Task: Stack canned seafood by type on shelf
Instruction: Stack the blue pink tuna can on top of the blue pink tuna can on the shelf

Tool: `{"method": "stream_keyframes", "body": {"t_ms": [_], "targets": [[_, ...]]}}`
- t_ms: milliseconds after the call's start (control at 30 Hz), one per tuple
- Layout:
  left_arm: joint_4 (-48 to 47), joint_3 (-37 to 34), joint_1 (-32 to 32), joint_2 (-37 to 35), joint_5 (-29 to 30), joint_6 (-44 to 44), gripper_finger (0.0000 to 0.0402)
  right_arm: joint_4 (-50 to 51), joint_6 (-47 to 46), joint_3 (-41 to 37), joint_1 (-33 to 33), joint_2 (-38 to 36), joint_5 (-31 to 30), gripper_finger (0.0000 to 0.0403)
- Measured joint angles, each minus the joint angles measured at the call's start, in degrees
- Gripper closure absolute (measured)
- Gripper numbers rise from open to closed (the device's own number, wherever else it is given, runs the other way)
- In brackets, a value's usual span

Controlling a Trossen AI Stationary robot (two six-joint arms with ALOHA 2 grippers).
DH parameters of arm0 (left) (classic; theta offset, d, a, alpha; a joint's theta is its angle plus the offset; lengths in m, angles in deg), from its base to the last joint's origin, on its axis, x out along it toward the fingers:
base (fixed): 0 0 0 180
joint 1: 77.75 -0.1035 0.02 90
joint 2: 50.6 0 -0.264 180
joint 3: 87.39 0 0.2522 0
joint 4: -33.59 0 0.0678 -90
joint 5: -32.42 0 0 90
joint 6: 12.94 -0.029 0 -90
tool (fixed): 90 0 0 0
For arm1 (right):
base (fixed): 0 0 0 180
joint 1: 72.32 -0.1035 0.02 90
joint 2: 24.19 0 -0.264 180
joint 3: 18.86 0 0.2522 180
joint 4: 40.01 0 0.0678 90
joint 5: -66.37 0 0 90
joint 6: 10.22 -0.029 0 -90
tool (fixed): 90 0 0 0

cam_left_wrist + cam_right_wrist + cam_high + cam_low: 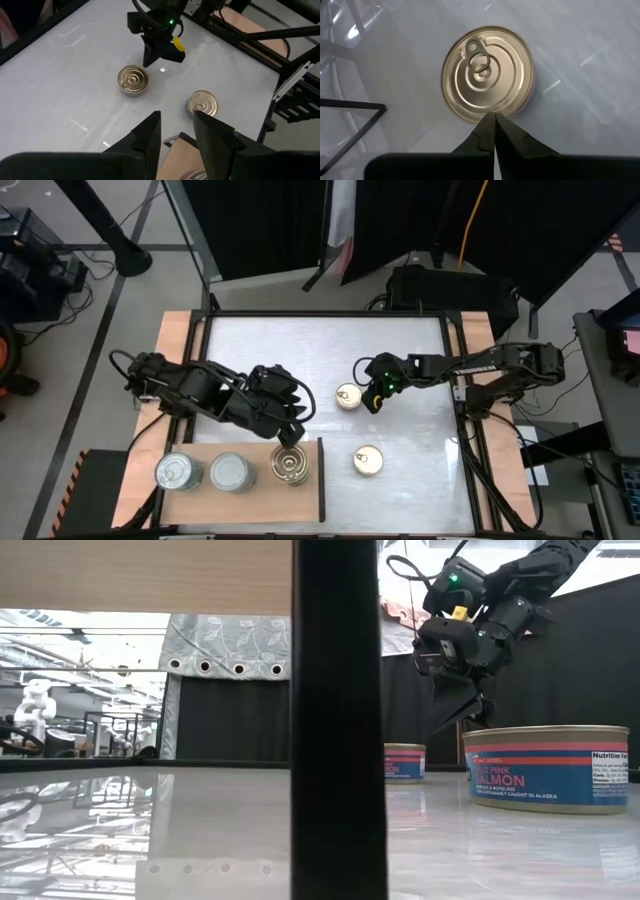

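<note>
Right pincer [372,402] pinched fully together, empty, tips just above the rim of a gold pull-tab tin [348,396] on the bare counter [300,360] well beyond the shelf [200,495]; a second gold tin [367,461] sits just off the shelf's end, and three tins are already on the shelf. Left pincer [290,433] is partly open, holding nothing, hovering over the shelf's gold tin [291,467]. Tins look rigid, smooth-walled, moderately heavy, likely slippery, so best taken across the side wall, not the lid
</note>
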Motion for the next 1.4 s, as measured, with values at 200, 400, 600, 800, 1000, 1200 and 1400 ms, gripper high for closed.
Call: {"method": "stream_keyframes", "body": {"t_ms": [200,400,600,800,1000,1200,1400], "targets": [[0.3,0.0,0.1,1.7,-0.2,1.0,0.0281,-0.4,2.3,0.0,1.1,1.7,-0.1,0.0403],[1.8,0.0,0.6,2.4,-0.5,1.2,0.0281,-4.5,2.3,0.2,1.1,5.8,2.3,0.0402],[2.3,0.0,1.6,2.4,-0.6,2.5,0.0281,-3.7,3.6,0.3,1.1,6.7,3.2,0.0402],[2.1,0.0,2.3,2.4,-0.7,3.0,0.0281,1.0,6.6,0.1,1.1,7.0,2.5,0.0402],[1.9,0.0,2.2,2.3,-0.7,2.5,0.0281,6.6,8.4,0.1,1.8,7.0,0.8,0.0402],[1.2,0.0,2.4,2.3,-2.8,2.6,0.0281,14.9,5.0,0.1,4.1,1.0,1.3,0.0402],[0.6,0.0,3.0,2.3,-3.0,2.5,0.0281,19.3,-13.7,2.0,0.9,-12.6,0.8,0.0395]]}}
